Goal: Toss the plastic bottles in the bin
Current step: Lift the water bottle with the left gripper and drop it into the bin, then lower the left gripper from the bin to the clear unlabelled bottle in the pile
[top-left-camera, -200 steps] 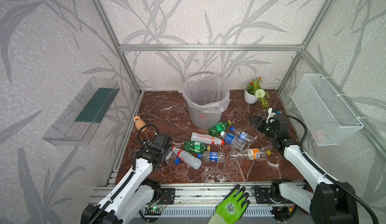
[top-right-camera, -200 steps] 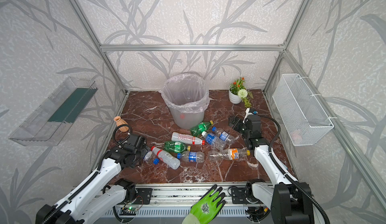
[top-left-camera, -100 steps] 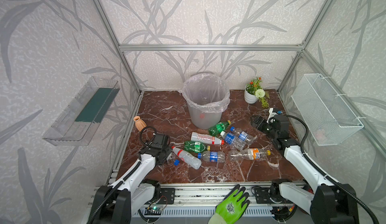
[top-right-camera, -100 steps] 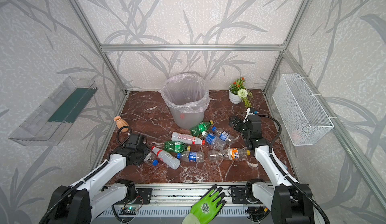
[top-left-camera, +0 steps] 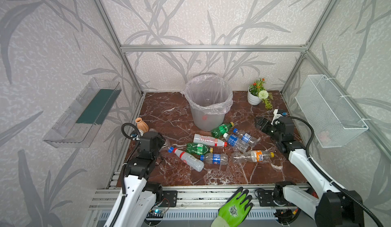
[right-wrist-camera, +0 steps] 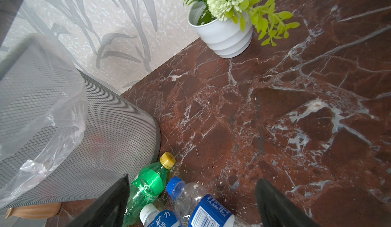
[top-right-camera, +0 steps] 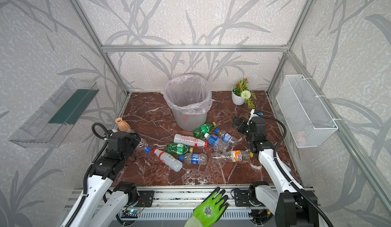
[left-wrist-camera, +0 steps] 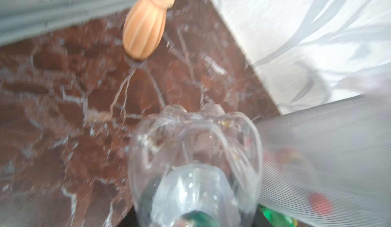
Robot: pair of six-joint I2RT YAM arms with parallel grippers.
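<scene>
2 white arms (top-left-camera: 133, 185), black joints (top-left-camera: 139, 166), cables (top-left-camera: 312, 130)

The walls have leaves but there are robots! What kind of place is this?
Probably a robot practice booth: a metal frame holds leaf-patterned walls, two robot arms sit on a front rail, and plastic bottles lie by a bin.

Dark red marble worktop (top-left-camera: 169, 113): lined grey bin (top-left-camera: 207, 120) stands toward the back, plastic bottles (top-left-camera: 208, 140) lie scattered just in front of it, white flower pot (top-left-camera: 253, 99) back right, terracotta vase (top-left-camera: 141, 125) far left.
</scene>
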